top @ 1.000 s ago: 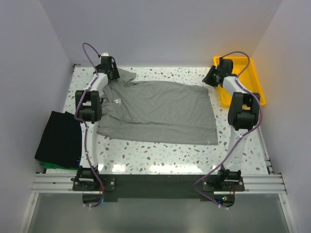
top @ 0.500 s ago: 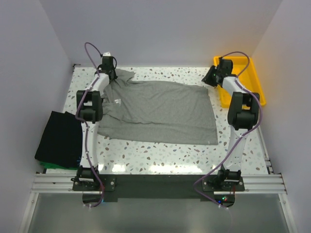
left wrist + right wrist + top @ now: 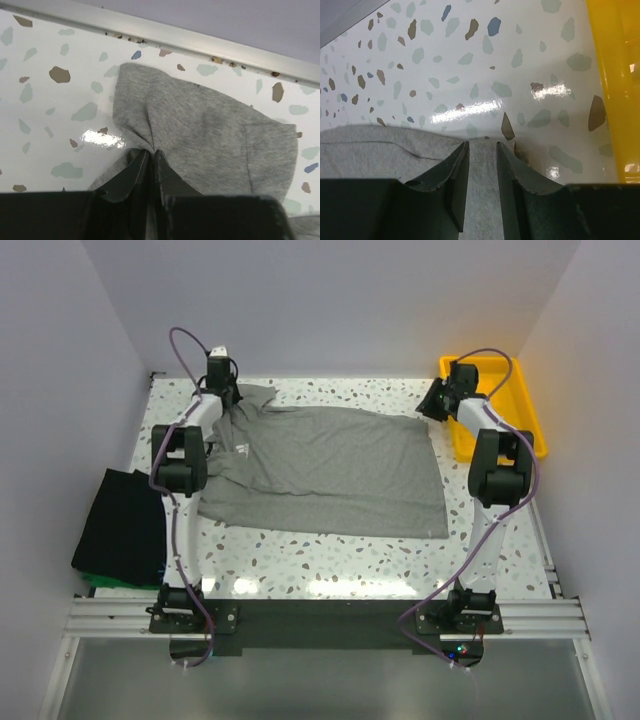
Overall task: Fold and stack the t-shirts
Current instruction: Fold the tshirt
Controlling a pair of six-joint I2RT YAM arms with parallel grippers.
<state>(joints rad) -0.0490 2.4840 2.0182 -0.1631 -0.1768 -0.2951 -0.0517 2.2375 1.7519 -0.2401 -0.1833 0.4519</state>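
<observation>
A heather-grey t-shirt (image 3: 330, 465) with a small white chest logo lies spread flat on the speckled table, collar to the left. My left gripper (image 3: 222, 395) is at its far left sleeve. In the left wrist view this gripper (image 3: 151, 152) is shut on a pinched fold of the grey fabric (image 3: 210, 135). My right gripper (image 3: 432, 405) is at the shirt's far right corner. In the right wrist view its jaws (image 3: 482, 145) stand apart, with the flat hem corner (image 3: 370, 150) lying between them. A folded black t-shirt (image 3: 125, 525) rests on a green one (image 3: 95, 580) at the near left.
A yellow plastic tray (image 3: 530, 410) stands at the far right, just beyond my right gripper; its rim (image 3: 612, 75) fills the right side of the right wrist view. The back wall's metal edge strip (image 3: 200, 42) runs close behind the left sleeve.
My left gripper has risen slightly over the sleeve and its jaws have come together on the fabric. The right arm and the shirt body have stayed put.
</observation>
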